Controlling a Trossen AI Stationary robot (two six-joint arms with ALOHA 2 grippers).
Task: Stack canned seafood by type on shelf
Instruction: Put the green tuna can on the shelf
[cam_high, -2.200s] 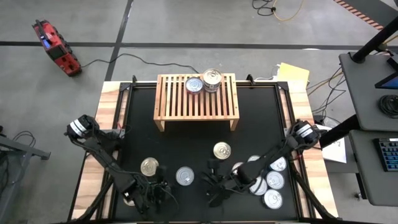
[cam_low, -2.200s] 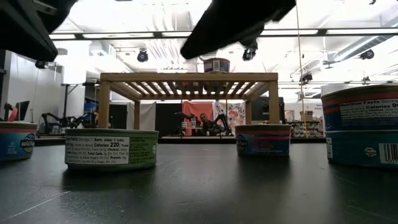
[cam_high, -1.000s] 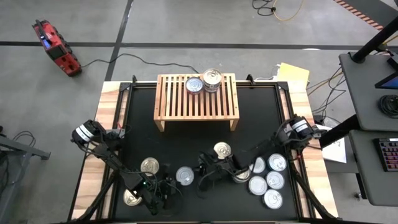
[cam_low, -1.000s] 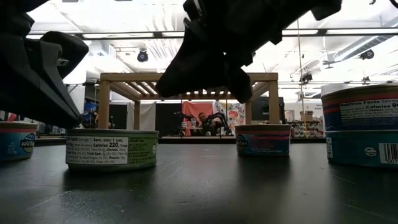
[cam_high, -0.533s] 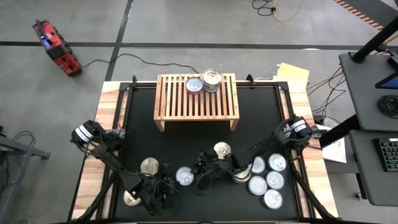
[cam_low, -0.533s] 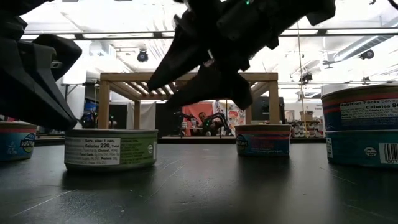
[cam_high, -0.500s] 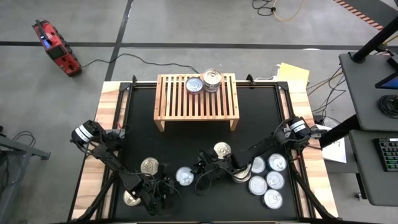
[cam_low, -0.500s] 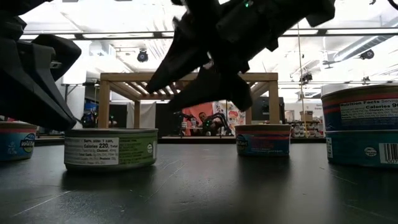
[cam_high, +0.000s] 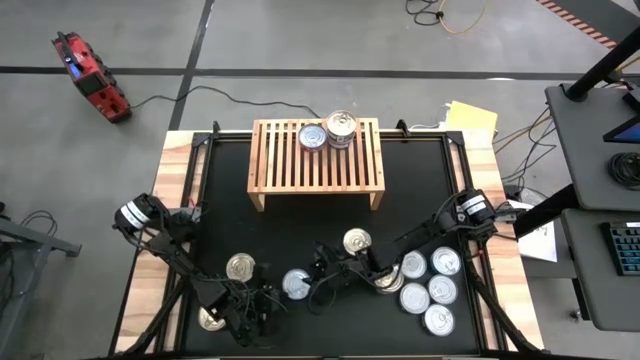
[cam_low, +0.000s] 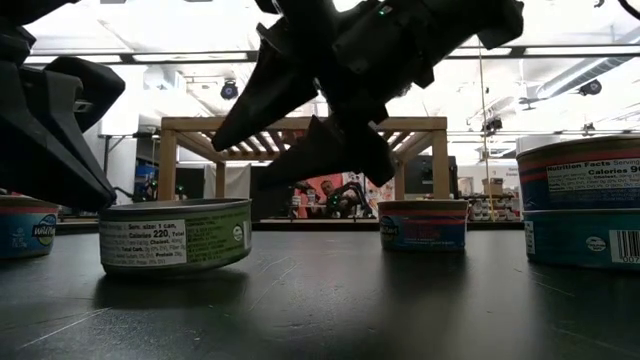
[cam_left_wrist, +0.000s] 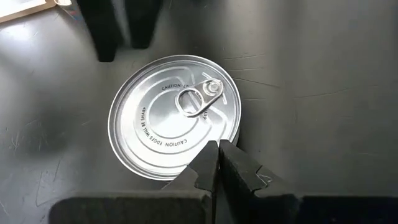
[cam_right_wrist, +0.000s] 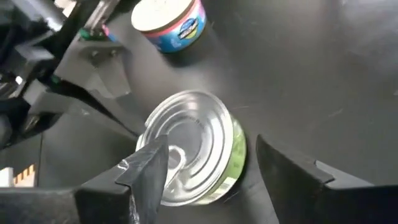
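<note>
I am holding my right gripper (cam_right_wrist: 205, 180) low over the front of the black table (cam_high: 300, 225), its two fingers (cam_right_wrist: 146, 171) standing well apart on either side of a flat green-labelled can (cam_right_wrist: 193, 146). One finger is hovering above the can's silver lid and the other is standing clear beyond its far edge, so I am not clamping it. In the low view this can (cam_low: 175, 236) is sitting tilted, one edge lifted off the mat. My left gripper (cam_left_wrist: 217, 163) is waiting beside it with both fingers pressed together, their tips hanging at the rim of the same can (cam_left_wrist: 175, 116), holding nothing. A pink-and-blue can (cam_right_wrist: 169, 23) is standing just beyond. On the wooden shelf (cam_high: 315, 160) at the back, a single can is sitting beside a stack of two cans.
</note>
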